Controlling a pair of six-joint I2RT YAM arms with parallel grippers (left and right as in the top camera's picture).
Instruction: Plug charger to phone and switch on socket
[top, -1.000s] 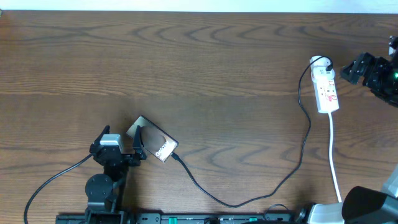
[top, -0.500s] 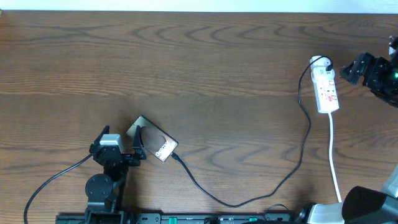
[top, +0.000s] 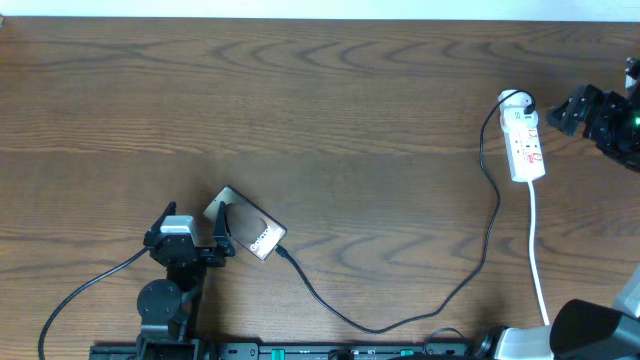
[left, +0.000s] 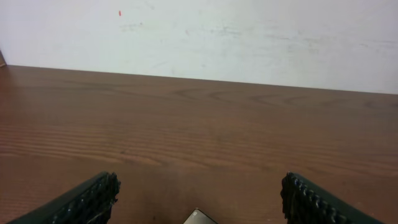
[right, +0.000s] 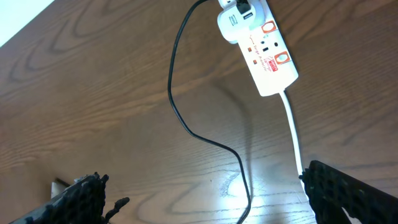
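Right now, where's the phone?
Overhead view, lower left: the phone lies beside the left gripper, with the charger cable reaching its right end.

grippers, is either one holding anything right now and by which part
Nothing is held: the left gripper is open beside the phone, the right gripper open, apart from the socket.

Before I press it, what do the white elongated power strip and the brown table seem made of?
White elongated power strip: probably moulded plastic, smooth uniform casing. Brown table: wood or wood-look laminate, visible grain, glare patch suggests a satin finish.
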